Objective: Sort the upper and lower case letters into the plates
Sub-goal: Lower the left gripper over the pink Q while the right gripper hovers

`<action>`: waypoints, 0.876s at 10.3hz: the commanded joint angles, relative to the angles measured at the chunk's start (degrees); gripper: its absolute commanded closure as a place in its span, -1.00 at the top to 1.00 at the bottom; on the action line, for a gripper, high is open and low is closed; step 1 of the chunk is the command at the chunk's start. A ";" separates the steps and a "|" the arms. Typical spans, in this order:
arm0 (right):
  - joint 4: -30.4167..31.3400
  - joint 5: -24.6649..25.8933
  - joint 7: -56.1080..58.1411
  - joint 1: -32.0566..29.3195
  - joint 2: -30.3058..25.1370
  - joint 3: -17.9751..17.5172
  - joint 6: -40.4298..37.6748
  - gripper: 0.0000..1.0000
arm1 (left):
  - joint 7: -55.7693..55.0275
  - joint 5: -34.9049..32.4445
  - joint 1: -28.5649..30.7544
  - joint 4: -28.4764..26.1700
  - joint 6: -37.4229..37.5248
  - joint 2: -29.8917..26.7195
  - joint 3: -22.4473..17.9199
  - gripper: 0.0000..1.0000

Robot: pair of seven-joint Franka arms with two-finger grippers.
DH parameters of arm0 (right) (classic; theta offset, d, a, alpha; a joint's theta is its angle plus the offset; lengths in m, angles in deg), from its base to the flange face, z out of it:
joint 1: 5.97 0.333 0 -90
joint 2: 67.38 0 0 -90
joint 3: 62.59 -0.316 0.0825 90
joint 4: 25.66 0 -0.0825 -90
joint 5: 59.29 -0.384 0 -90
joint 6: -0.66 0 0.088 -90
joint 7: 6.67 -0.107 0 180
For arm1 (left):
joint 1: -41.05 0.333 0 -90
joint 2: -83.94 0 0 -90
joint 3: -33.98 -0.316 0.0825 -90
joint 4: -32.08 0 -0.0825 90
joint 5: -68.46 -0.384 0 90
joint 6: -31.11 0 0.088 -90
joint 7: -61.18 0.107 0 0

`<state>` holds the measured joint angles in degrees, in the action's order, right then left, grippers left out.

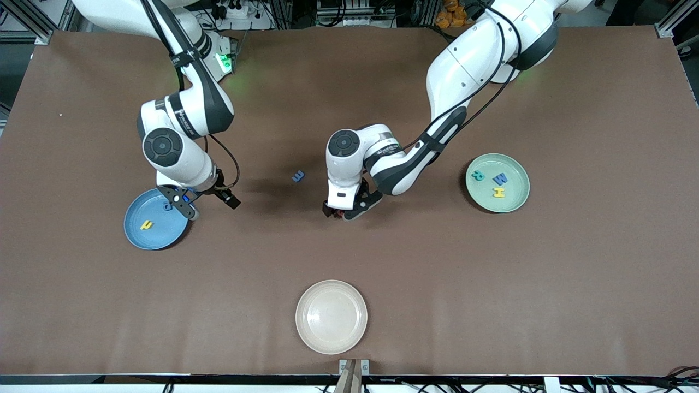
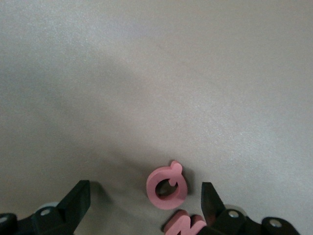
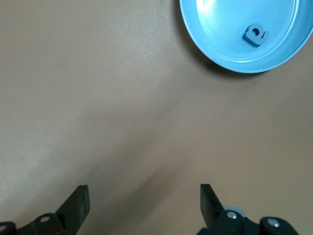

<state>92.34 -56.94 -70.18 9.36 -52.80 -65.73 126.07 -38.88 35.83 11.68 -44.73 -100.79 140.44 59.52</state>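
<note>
The sky blue plate [image 1: 143, 240] holds a yellow letter [image 1: 146, 224] and a small blue letter [image 1: 166, 206]. The right wrist view shows that plate [image 3: 220, 29] and its blue letter [image 3: 256, 35]. My right gripper [image 1: 183, 206] is open and empty over bare table beside the plate's rim [image 3: 142, 203]. The mint green plate [image 1: 505, 162] holds a teal R [image 1: 478, 176], a blue letter [image 1: 499, 178] and a yellow H [image 1: 498, 192]. My left gripper [image 1: 344, 210] is open and low at mid table [image 2: 144, 205]. A pink Q [image 2: 167, 186] lies between its fingers, and a second pink letter [image 2: 185, 226] lies by one finger.
A loose blue letter [image 1: 297, 176] lies on the brown table between the two arms. A cream-white plate [image 1: 331, 316] stands empty near the table's front edge.
</note>
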 commanded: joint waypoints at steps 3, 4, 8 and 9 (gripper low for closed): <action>0.92 -1.47 1.11 -1.44 -1.49 -0.37 -0.17 1.00 | 5.64 4.40 -0.78 1.92 0.76 1.33 -0.84 1.00; 0.83 -1.47 0.76 -1.44 -1.49 -0.29 -0.34 1.00 | 7.93 5.03 -0.78 1.92 1.73 1.33 -0.84 1.00; -0.14 -1.47 0.67 -1.88 -1.49 -0.29 -2.10 1.00 | 8.30 5.03 -0.60 1.84 1.91 1.33 -0.93 0.35; -0.23 -1.47 0.67 -1.88 -1.49 -0.29 -2.10 1.00 | 8.65 5.03 -0.60 1.92 2.87 1.33 -0.93 0.29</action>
<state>91.89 -57.01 -70.18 8.19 -52.96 -65.66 125.01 -32.14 39.37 11.68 -43.95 -99.43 140.92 59.31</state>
